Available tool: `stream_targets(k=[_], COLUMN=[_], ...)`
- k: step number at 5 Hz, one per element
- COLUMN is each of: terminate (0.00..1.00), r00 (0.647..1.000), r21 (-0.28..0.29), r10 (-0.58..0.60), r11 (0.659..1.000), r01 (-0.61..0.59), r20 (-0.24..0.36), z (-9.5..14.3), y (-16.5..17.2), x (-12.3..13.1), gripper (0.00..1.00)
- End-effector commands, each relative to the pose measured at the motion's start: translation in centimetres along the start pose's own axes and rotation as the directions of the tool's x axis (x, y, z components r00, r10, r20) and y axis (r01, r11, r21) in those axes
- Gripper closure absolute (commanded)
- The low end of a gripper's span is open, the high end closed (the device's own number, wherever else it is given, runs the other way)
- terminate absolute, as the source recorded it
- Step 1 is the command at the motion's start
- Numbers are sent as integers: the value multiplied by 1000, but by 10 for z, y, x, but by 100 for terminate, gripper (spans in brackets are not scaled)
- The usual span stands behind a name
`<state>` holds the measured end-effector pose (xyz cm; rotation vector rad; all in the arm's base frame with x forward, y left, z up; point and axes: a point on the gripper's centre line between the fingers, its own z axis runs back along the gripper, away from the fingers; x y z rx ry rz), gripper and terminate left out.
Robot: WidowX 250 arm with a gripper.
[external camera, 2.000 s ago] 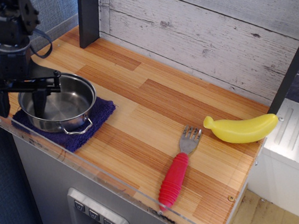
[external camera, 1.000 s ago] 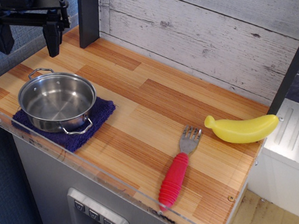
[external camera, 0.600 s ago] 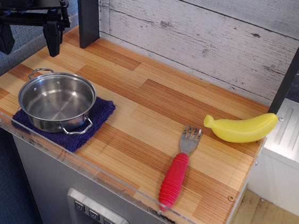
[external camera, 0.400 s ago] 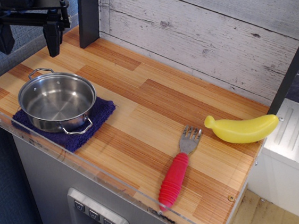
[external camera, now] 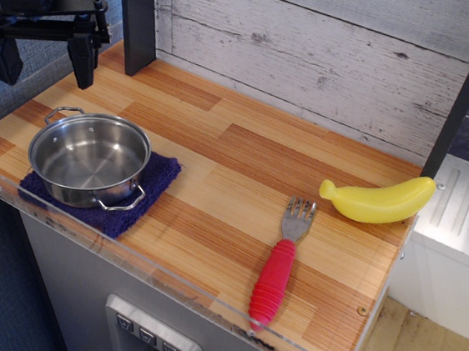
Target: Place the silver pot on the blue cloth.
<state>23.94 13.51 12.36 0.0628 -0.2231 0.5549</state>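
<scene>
Fingers [external camera: 43,59] spread wide, empty, above the silver pot [external camera: 89,159] sitting on the blue cloth [external camera: 151,185].

silver pot [external camera: 89,160] on blue cloth [external camera: 154,185], pincer [external camera: 44,59] spread above

Under my matt black plastic fingers [external camera: 83,61] sits a polished steel pot [external camera: 89,159], mirror-bright inside, on a fuzzy dark blue cloth [external camera: 151,185]. The counter [external camera: 244,168] is smooth striped wood with a clear plastic edge. The fork [external camera: 280,264] has dull metal tines and a ribbed red plastic handle; the banana [external camera: 378,201] is glossy yellow plastic.
</scene>
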Motion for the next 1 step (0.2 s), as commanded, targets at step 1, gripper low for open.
stream_targets(k=[1], terminate=[100], r00=[999], r21=[-1], r10=[-3], r11=[1000], r01=[3], r20=[48], z=[16], y=[2], x=[3], gripper=[0])
